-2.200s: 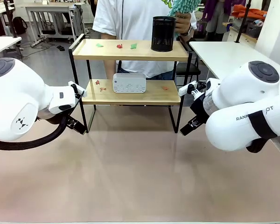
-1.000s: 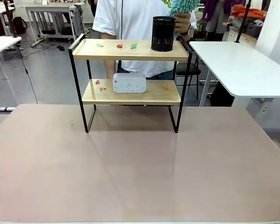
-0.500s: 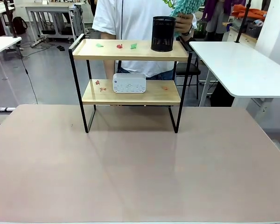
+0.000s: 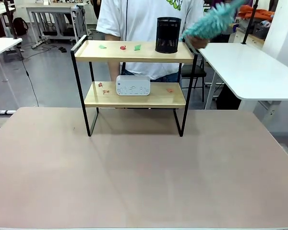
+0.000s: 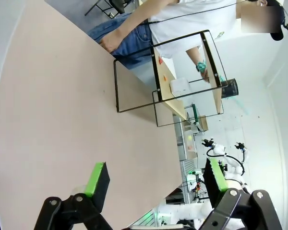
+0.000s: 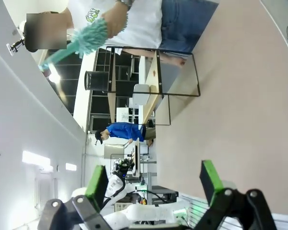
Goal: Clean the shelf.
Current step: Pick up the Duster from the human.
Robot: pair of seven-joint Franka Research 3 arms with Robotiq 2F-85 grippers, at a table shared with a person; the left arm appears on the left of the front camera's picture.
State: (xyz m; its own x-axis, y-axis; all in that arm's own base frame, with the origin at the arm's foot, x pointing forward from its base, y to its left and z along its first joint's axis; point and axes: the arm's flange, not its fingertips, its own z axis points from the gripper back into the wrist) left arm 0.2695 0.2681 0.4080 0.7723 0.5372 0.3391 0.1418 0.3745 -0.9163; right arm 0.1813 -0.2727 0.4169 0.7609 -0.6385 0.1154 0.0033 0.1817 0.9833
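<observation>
Both pairs of green-padded fingers (image 5: pixel 100 178) stand wide apart and empty: left gripper (image 5: pixel 156 175) and right gripper (image 6: pixel 152 182) hang over the table (image 4: pixel 144 172), well back from the shelf (image 4: pixel 134 56) at its far side. There the person's hand (image 4: pixel 198 42) holds a teal duster (image 4: pixel 209 24) beside the black cup (image 4: pixel 168 34). A good sweep probably needs that cup lifted clear of the paper scraps (image 4: pixel 123 47).

We count one shelf (image 4: pixel 115 53) with two wooden boards and four legs, well beyond the jaws. On it we count six paper scraps (image 4: pixel 123 47): three on the upper board, two green and one red, and three reddish ones on the lower board. We count one black mesh cup (image 4: pixel 168 35), one white box (image 4: pixel 132 85), one teal duster (image 4: pixel 209 24) and one person (image 4: pixel 144 19) holding it. We also count two grippers, the left gripper (image 5: pixel 156 178) and the right gripper (image 6: pixel 153 182), each with two green pads (image 5: pixel 95 177).
</observation>
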